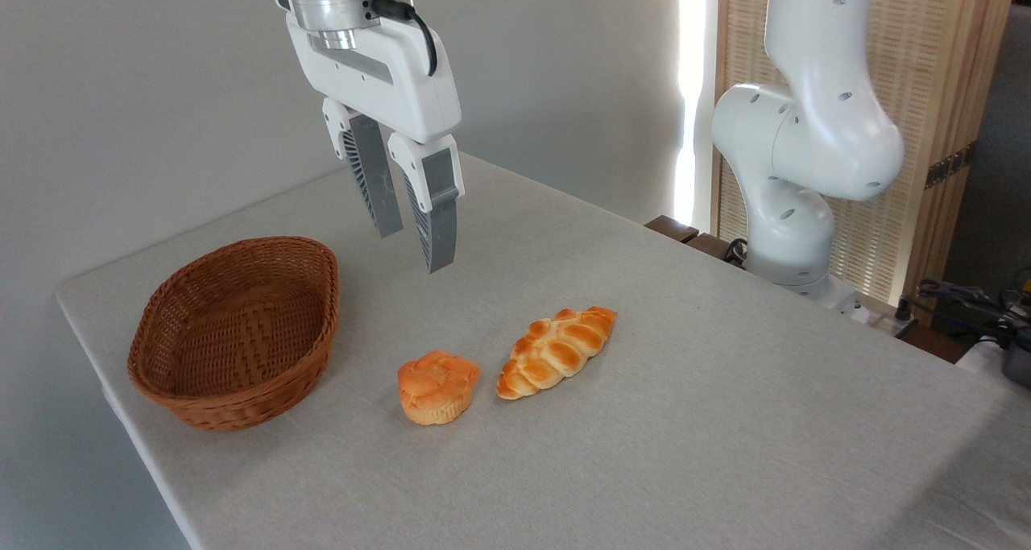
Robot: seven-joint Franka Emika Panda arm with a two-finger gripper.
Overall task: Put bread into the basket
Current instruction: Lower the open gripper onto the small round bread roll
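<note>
Orange bread (437,386) sits on the table (644,453), well apart from the gripper (415,250). Just right of the bread lies a long braided loaf (556,351). Left of the bread stands the brown basket (235,331). Above, the gripper hangs with its jaws fully open, holding nothing.

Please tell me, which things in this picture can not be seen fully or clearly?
- Basket: its near inner wall is hidden by its own rim.
- Round bun and braided loaf: undersides hidden against the table.
- Gripper: the arm above it is cut by the top edge.
- Cables at right: too small to identify.
</note>
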